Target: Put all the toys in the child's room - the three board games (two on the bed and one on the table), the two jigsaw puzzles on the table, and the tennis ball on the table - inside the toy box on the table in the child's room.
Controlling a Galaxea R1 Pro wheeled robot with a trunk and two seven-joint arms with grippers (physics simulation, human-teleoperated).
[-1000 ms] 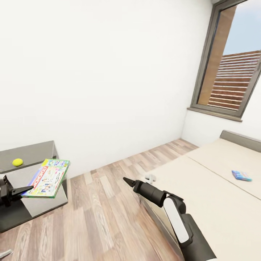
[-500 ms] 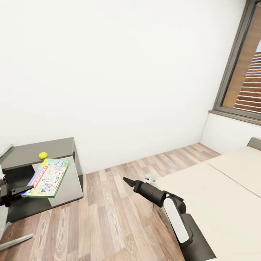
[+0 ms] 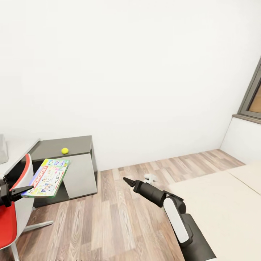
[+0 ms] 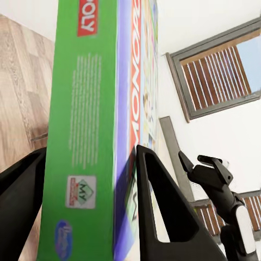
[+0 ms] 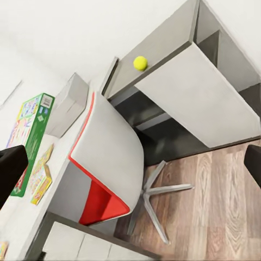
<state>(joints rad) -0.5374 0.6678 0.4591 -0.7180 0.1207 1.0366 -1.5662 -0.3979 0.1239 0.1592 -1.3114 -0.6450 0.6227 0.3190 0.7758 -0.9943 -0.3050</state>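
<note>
My left gripper (image 3: 12, 192) is shut on the near edge of a large green-edged board game (image 3: 47, 177), holding it flat in the air; the left wrist view has its fingers (image 4: 157, 206) clamped on either side of the board game (image 4: 89, 125). The tennis ball (image 3: 65, 150) rests on the table's low dark grey end unit (image 3: 78, 143). Beside the chair, the grey toy box (image 5: 68, 106) stands on the pale table top, with the tennis ball (image 5: 140, 63) further along. My right gripper (image 3: 127, 180) hangs over the floor, its fingers wide apart and empty.
A red and white swivel chair (image 3: 14, 214) stands against the table at the lower left. The beige bed (image 3: 224, 203) lies to the right. Wood-plank floor (image 3: 116, 217) lies between them. A window frame (image 3: 252, 101) edges the right side.
The view has swung left: the end unit and ball slid right in the picture, the chair came in, the window and most of the bed went out. Both arms keep their pose.
</note>
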